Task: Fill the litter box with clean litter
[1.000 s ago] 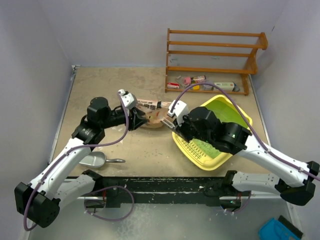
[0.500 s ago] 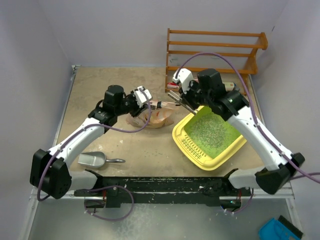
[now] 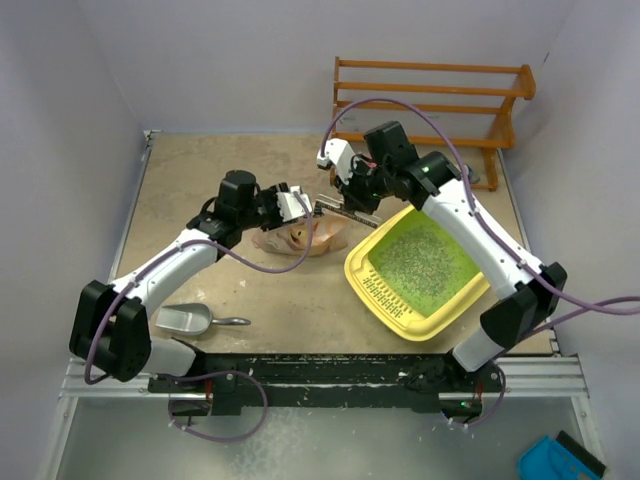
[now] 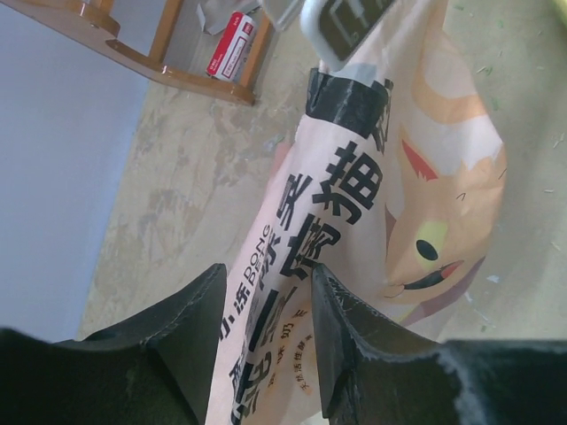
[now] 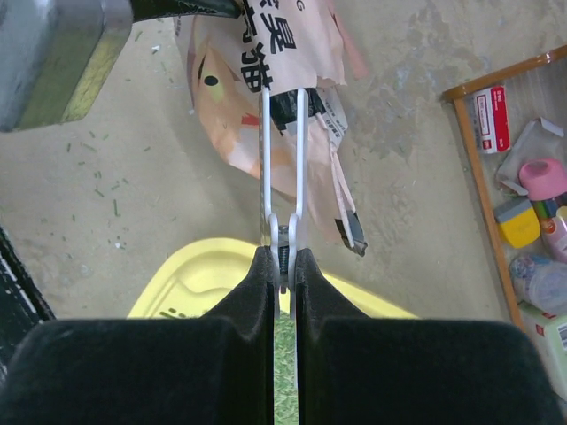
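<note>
Silver metal scoop (image 3: 187, 320) lies on the table near the left arm's base, well apart from everything else, and nothing touches it.

The left arm reaches to the table's middle. Left gripper (image 4: 266, 283) is closing on the tan printed bag (image 3: 300, 238). In the left wrist view its 2 black fingers (image 4: 190, 328) stand about half apart, with the bag's printed side filling the gap between them. The pads are not yet pressed on the paper. The bag lies low over the table just left of the box, fox-face print up.

The right arm arcs over from the right side. Right gripper (image 5: 283, 258) is pinched tight on the handle end of a white clip (image 5: 302, 150). The clip's 2 long prongs run forward across the bag's dark-taped top edge, and the clip looks open at that edge.

The litter box (image 3: 400, 318) sits on the table right of centre, turned at an angle, with the slotted strip on its near-left rim. It is just beside the bag and under the right arm's forearm, and neither gripper touches it. Clean litter (image 3: 425, 258) is spread as a loose grey-green scatter over most of the green floor, inside the box.

A wooden rack (image 3: 420, 140) stands at the back right against the wall, with small packets and bottles (image 3: 385, 162) on its lowest shelf.
</note>
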`<state>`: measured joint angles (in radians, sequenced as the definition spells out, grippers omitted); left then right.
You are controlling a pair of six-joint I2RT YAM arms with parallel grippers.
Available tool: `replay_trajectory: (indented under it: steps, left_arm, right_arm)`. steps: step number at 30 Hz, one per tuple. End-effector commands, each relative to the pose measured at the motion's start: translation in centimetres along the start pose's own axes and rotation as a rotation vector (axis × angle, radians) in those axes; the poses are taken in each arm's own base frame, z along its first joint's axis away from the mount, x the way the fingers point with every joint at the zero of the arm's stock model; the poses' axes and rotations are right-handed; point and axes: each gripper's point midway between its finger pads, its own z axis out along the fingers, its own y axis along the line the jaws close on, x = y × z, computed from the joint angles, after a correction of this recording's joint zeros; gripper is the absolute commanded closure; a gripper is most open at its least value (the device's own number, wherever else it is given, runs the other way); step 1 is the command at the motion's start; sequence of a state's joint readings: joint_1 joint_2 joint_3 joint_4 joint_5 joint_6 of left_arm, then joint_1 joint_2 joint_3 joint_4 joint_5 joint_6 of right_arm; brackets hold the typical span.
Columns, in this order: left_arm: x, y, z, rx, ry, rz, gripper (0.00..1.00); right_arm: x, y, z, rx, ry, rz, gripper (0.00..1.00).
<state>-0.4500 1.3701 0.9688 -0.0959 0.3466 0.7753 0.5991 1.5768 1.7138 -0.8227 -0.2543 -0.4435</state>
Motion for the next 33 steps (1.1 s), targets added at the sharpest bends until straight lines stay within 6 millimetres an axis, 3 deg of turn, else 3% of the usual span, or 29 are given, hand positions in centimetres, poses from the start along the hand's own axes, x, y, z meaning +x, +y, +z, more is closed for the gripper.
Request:
replay_trajectory:
  steps: [1,4,8,14,21,33]
  left_arm:
    - [-0.9,2.1,0.5,-0.057,-0.026,0.094,0.55]
    - [-0.7,1.8,1.0,-0.036,-0.026,0.091,0.63]
    - [-0.9,1.7,1.0,-0.025,-0.044,0.085,1.0]
    - [-2.8,1.1,0.0,0.016,-0.117,0.08,1.0]
    - [-3.6,0.5,-1.1,0.025,-0.152,0.075,1.0]
    - [-3.1,-0.6,-1.0,0.063,-0.145,0.053,1.0]
  right_arm:
    - [-1.3,-1.8,-0.4,0.003,-0.014,-0.078,1.0]
    - [-1.0,-3.1,0.5,-0.018,-0.001,-0.095,1.0]
    - [-0.3,-3.7,1.5,-0.053,0.025,-0.139,1.0]
    - [0.2,-2.6,2.0,-0.147,0.043,-0.197,1.0]
    - [0.4,-1.9,1.9,-0.195,0.038,-0.255,1.0]
    - [1.6,-0.5,3.9,-0.32,0.037,-0.314,1.0]
